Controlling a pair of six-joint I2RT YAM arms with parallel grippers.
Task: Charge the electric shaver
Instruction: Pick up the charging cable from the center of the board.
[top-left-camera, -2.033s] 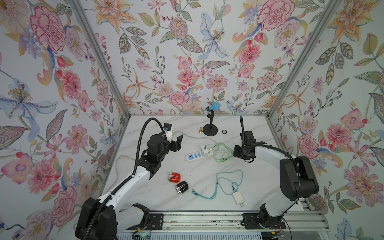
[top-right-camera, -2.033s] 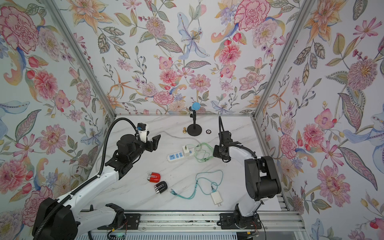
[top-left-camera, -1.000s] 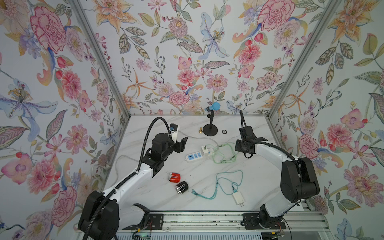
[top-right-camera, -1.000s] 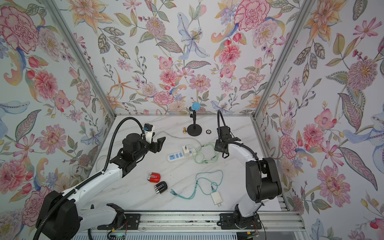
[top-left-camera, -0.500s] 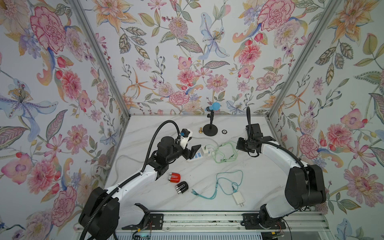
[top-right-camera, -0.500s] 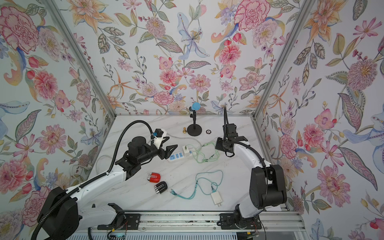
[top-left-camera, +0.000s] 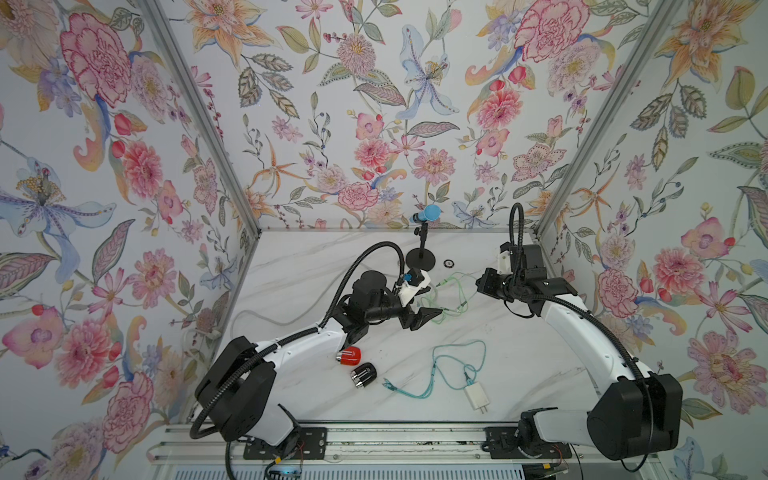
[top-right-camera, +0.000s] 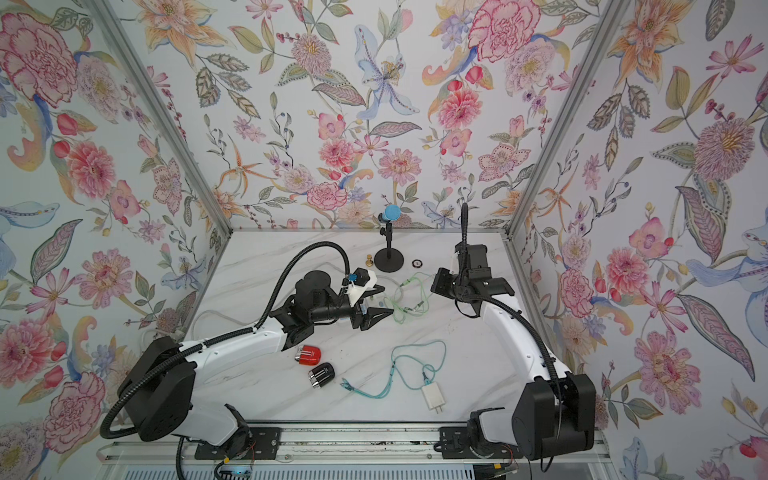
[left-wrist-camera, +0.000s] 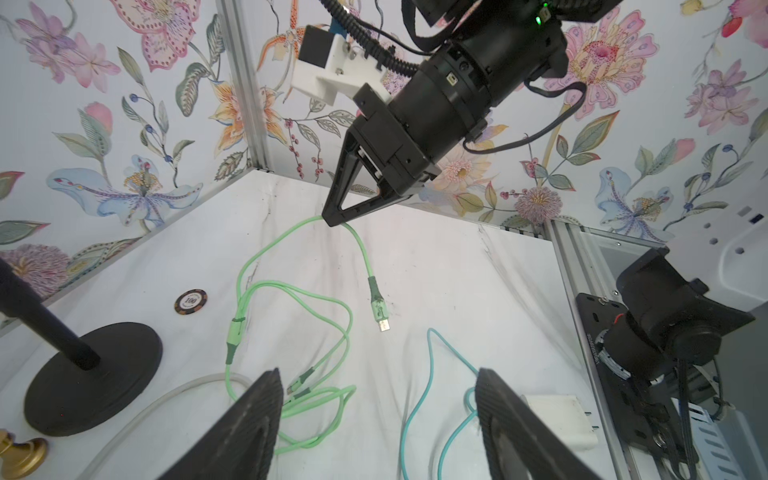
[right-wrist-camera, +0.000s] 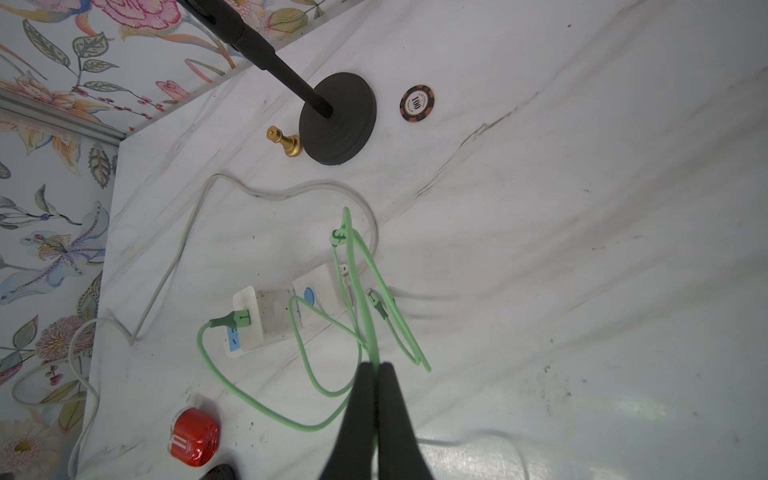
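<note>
Toward the table's (top-left-camera: 519, 365) front-left, the red shaver (top-left-camera: 349, 354) lies on its side, long axis crosswise, silver head toward the left edge. The top is white marble, with floral walls (top-left-camera: 374, 104) around it. The shaver sits well apart from the spread left gripper (top-left-camera: 428, 318). The right gripper (right-wrist-camera: 377, 370) pinches the green cable (right-wrist-camera: 361, 266).

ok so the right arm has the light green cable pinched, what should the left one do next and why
Probably ease the left gripper forward until its open jaws straddle the plug, then close on it. The right gripper is shut on the green cable a short way back from that plug, which trails free ahead of the left jaws. Holding the plug itself should make it easier to aim.
</note>
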